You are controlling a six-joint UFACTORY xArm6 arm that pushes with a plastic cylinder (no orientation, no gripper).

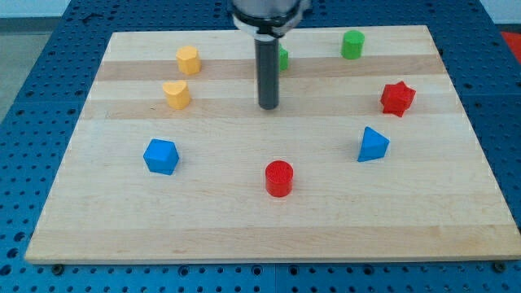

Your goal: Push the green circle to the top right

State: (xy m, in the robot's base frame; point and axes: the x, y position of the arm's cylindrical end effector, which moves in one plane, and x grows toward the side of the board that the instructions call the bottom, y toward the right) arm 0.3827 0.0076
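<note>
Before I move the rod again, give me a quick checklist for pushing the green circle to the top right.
1. Green circle in view, near the view's top right: ok.
2. My tip located, left of and below the circle, apart: ok.
3. Tip behind the circle for a rightward push: not ok, too low.
4. Second green block, mostly hidden by the rod, shape: cannot tell.
5. Red star out of the circle's path: ok.
</note>
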